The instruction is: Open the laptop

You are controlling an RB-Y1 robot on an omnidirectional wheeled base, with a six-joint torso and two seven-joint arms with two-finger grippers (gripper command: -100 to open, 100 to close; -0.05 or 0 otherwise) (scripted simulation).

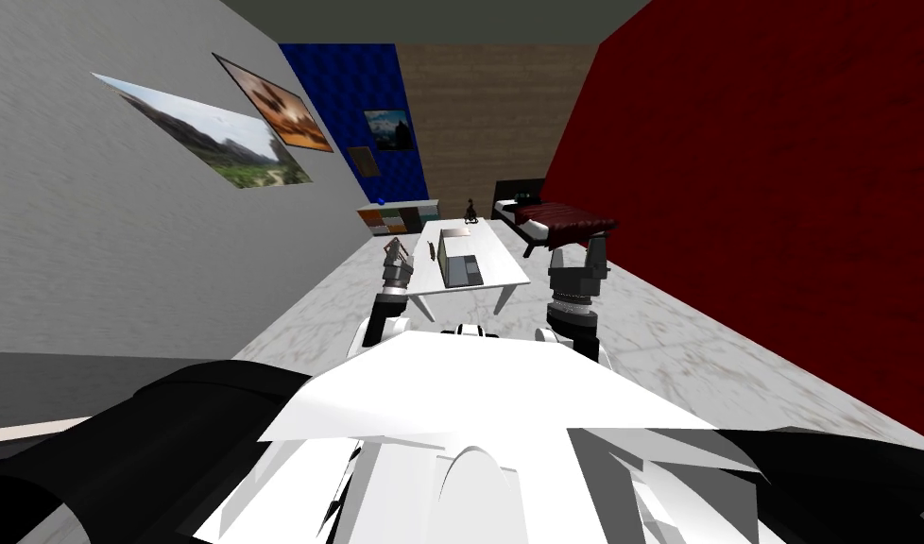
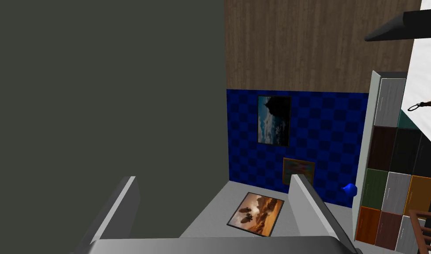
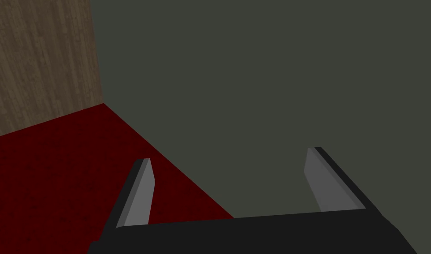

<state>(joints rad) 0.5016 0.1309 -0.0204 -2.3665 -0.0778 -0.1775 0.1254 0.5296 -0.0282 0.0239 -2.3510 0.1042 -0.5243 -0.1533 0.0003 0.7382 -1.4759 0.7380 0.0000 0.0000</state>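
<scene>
Two long walls bound the room: a dark red wall [image 1: 781,189] on the right and a grey wall [image 1: 92,246] on the left, the latter carrying two framed pictures [image 1: 214,137]. A pale marbled floor [image 1: 658,349] runs between them to a wood-panelled far wall [image 1: 498,104]. A bed [image 1: 555,225] with a dark red cover stands at the far right, against the red wall. A white table [image 1: 498,253] stands in the middle of the floor, lengthwise ahead of the robot and apart from it. A low cabinet [image 1: 399,217] with drawer fronts in several colours stands beyond the table's far left corner, against a blue wall. The laptop [image 1: 462,267], grey, lies on the near part of the table top, close to the near edge; whether its lid is raised cannot be told. The right gripper [image 1: 577,253] is held up to the right of the table's near end, fingers spread and gripping nothing. The left gripper [image 1: 396,247] is held up just left of the table's near end, fingers likewise spread and empty. A small dark figurine [image 1: 470,210] stands at the table's far end.
</scene>
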